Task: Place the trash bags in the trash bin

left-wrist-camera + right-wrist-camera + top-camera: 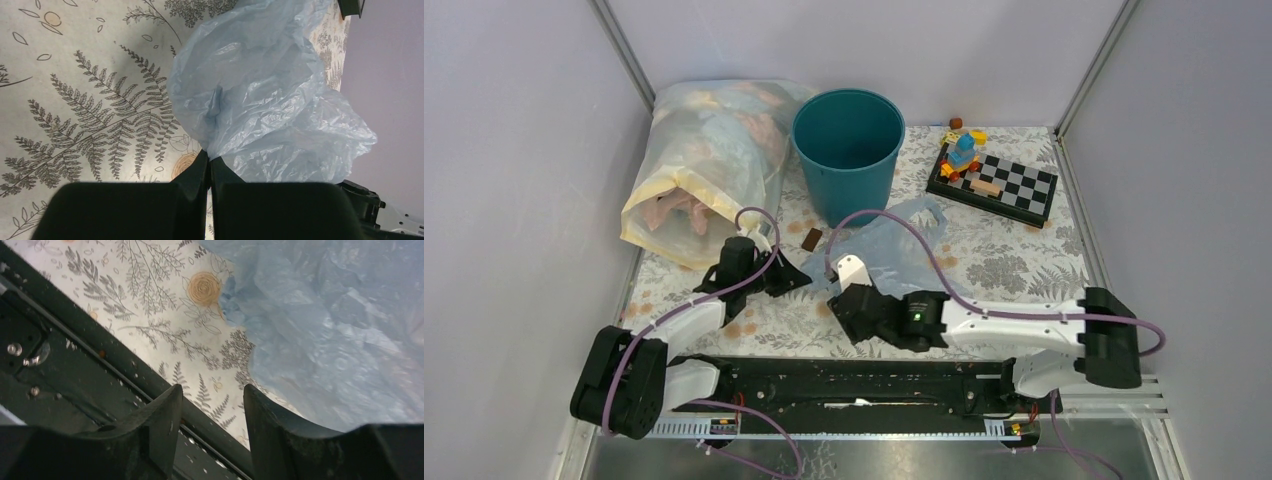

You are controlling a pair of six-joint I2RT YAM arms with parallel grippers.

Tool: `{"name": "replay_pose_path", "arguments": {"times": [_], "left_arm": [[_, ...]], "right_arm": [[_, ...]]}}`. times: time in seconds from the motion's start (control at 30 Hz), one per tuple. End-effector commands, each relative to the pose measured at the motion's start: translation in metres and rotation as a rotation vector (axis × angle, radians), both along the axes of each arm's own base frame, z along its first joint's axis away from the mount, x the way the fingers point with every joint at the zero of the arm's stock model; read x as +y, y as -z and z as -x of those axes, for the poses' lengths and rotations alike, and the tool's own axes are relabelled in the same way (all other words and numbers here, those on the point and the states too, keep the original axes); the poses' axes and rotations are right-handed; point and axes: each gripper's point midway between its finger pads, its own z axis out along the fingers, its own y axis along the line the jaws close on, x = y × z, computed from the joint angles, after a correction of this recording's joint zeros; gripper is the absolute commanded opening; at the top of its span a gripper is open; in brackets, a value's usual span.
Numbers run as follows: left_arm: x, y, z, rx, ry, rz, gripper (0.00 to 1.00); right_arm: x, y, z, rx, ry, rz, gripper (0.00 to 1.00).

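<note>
Near the middle of the fern-printed tablecloth [1014,265] the pale-blue bag [894,245] lies crumpled, just on the near side of the teal trash bin [848,150] and outside it. The left arm rises from its base at the near left, with the forearm angled far and right. Its wrist is bent so the left gripper [796,281] points right at the bag's near-left edge. In the wrist view its fingers [200,172] are pressed together on a pinch of the plastic. The right arm stretches left along the near edge, low and almost level, bringing the right gripper [842,308] to the bag's near side. Its fingers [165,415] stand apart above the black rail [75,370] and the cloth; the bag lies beside one finger, not between them.
</note>
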Motion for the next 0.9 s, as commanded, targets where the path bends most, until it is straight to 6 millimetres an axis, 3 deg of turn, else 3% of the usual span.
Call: {"name": "replay_pose_path", "arguments": {"times": [0.0, 0.47, 0.67, 0.87], "left_arm": [[0.003, 0.004, -0.008, -0.040, -0.019, -0.016, 0.00], [0.003, 0.008, 0.002, -0.030, -0.008, -0.002, 0.00], [0.003, 0.007, 0.002, -0.031, -0.006, 0.003, 0.00], [0.003, 0.009, 0.004, -0.027, -0.007, 0.002, 0.00]], "right_arm": [[0.026, -0.001, -0.018, -0.075, 0.165, -0.058, 0.55], [0.049, 0.023, -0.062, -0.234, 0.464, -0.117, 0.69], [0.062, 0.045, -0.070, -0.261, 0.490, -0.069, 0.67], [0.038, 0.060, -0.089, -0.349, 0.583, 0.030, 0.55]]}}
